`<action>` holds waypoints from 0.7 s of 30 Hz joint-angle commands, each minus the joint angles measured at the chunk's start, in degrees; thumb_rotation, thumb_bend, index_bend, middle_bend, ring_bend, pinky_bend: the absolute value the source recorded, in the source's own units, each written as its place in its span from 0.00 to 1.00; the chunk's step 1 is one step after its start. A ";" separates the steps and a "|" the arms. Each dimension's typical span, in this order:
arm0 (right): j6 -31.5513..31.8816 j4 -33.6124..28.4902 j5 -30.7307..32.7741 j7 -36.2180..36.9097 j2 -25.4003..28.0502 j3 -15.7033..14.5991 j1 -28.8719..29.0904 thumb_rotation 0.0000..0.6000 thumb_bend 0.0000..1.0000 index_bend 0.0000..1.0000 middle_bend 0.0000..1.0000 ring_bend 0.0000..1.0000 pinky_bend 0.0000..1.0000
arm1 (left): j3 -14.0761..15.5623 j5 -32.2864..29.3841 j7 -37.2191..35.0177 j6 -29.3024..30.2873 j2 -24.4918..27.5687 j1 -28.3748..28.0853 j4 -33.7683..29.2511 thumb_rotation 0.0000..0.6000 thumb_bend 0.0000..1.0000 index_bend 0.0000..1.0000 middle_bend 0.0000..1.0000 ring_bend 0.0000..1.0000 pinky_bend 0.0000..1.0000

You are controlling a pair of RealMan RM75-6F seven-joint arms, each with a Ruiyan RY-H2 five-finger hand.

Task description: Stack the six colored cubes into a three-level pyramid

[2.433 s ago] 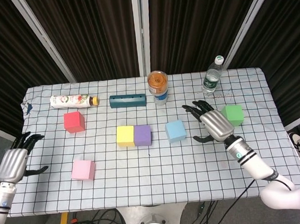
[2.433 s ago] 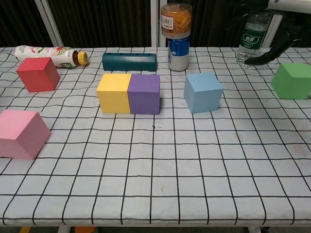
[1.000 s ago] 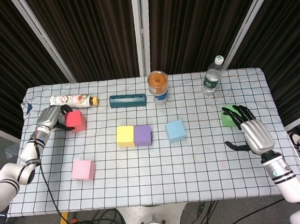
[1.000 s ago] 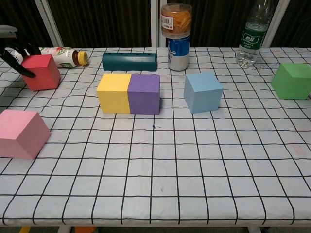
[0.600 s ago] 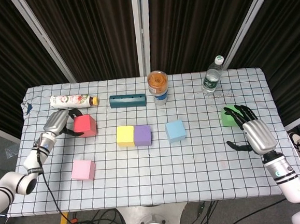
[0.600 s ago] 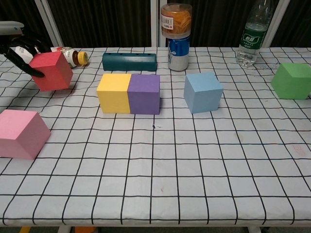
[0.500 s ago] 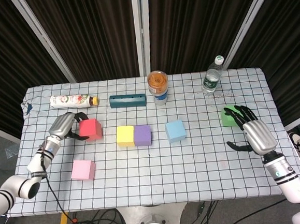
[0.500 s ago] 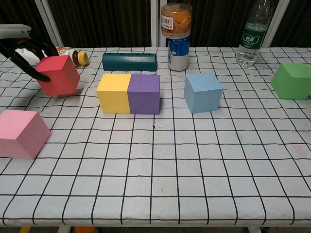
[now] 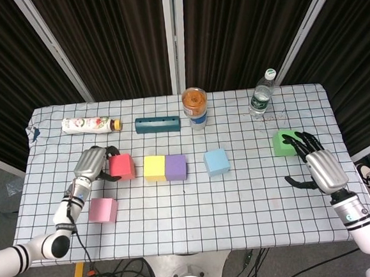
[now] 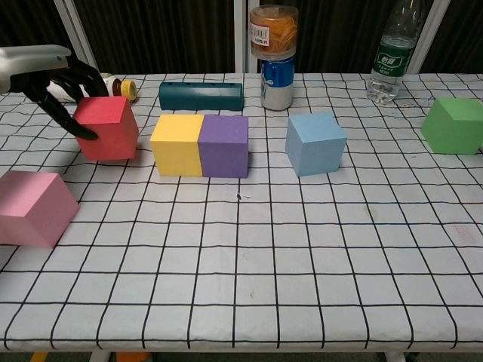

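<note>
Since the earlier frames our left robot hand (image 9: pixel 91 164) has carried the red cube (image 10: pixel 106 127) in from the far left of the tabletop (image 9: pixel 197 208), and it now sits just left of the yellow cube (image 10: pixel 178 144), close but with a thin gap showing in the chest view. Working near to far: the pink cube (image 10: pixel 32 207) lies nearest us at the left edge, untouched. Behind it, our left robot hand wraps its fingers (image 10: pixel 62 113) around the red cube's left and far sides, holding it; we cannot tell whether the cube rests fully on the cloth or is a shade lifted. Yellow and purple (image 10: pixel 224 145) stand touching in a row, with the blue cube (image 10: pixel 316 142) well apart to their right. Farther right, the green cube (image 10: pixel 453 124) stands alone, and our right robot hand (image 9: pixel 316 164) hovers beside it with fingers spread, gripping nothing. We judge that we are on the base level: the row of three is about to be closed up. Next we need a short push or set-down to bring red flush against yellow, square to the grid lines, then a clean release without nudging the row. After that, two cubes go on top. At the back stand a lying bottle (image 9: pixel 89 125), a teal block (image 9: pixel 157 124), a jar (image 9: pixel 195 107) and a water bottle (image 9: pixel 262 94).
</note>
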 commanded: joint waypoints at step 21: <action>0.38 0.36 -0.37 0.48 0.36 0.04 -0.93 1.00 0.15 0.00 0.19 0.01 0.00 | -0.53 -5.12 4.83 1.51 -7.26 -2.46 2.33 1.00 0.12 0.42 0.47 0.39 0.25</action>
